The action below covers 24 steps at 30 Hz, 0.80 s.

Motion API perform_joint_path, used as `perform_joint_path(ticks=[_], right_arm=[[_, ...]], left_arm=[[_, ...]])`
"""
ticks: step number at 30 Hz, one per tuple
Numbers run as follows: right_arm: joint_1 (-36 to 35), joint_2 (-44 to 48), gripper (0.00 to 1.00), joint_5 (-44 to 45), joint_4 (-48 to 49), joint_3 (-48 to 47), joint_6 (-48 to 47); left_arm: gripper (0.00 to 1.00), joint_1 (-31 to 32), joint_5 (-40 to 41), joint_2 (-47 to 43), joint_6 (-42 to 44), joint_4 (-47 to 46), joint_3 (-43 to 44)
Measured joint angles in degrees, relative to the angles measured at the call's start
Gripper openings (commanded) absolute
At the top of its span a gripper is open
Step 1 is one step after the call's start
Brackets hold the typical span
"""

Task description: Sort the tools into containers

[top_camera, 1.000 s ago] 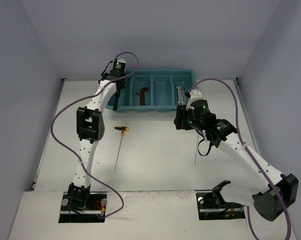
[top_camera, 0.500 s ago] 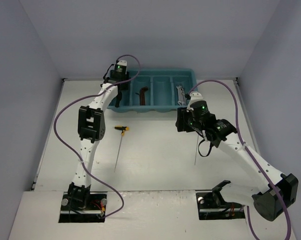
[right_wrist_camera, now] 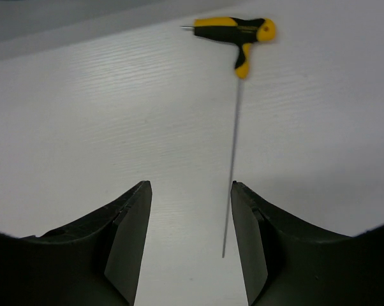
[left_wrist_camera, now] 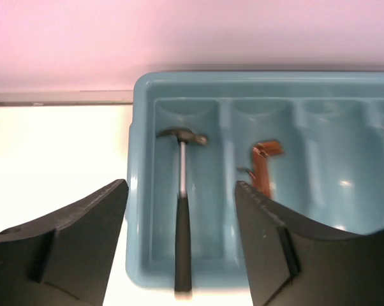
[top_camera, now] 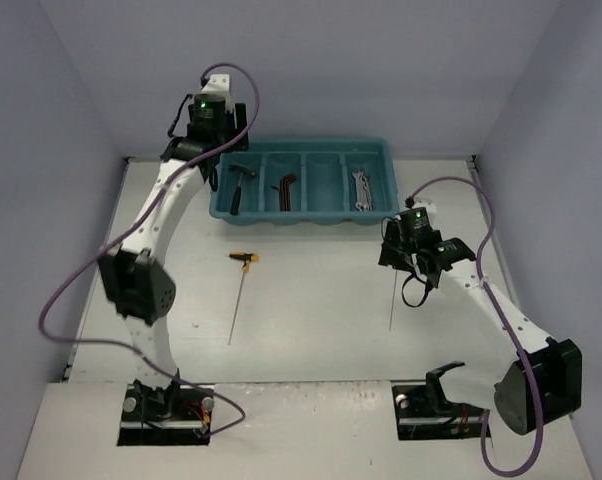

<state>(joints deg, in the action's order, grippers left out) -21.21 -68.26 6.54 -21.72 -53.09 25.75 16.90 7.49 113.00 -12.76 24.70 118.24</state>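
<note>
Hammer (top_camera: 238, 186): a second ago you carried it in the left gripper (left_wrist_camera: 181, 186); it lay released in the leftmost compartment of the tray (top_camera: 381, 150).
Left gripper: fingers spread, empty, lifted back from the tray.
Hex keys (top_camera: 286, 188): second compartment.
Wrenches (top_camera: 360, 190): fourth compartment.
Right gripper (right_wrist_camera: 191, 185): fingers apart, empty, withdrawn from the tray, above one T-handle driver (right_wrist_camera: 236, 38) on the table.
Second T-handle driver (top_camera: 243, 260): on the table, well to its left.
</note>
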Motion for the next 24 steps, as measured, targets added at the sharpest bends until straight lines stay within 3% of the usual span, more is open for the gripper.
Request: perform_joint_path(ticks=[6, 13, 19, 24], right_arm=[[5.6, -7.6, 0.48, 0.1, -0.4, 0.5, 1.7], [7.8, -20.8, 0.44, 0.1, 1.6, -4.1, 0.6], [10.6, -28.1, 0.41, -0.6, 5.0, -6.1, -0.3], [11.5, -33.3, 0.32, -0.8, 8.6, -7.1, -0.5]], left_arm=[[0.71, 4.6, 1.0, -23.6, -1.9, 3.1, -19.7], [0.72, 7.7, -0.4, -43.6, -5.9, 9.4, -43.2], [0.73, 7.7, -0.4, -56.3, -7.6, 15.7, -51.7], [0.73, 7.7, -0.4, -62.1, -9.2, 18.9, -53.4]])
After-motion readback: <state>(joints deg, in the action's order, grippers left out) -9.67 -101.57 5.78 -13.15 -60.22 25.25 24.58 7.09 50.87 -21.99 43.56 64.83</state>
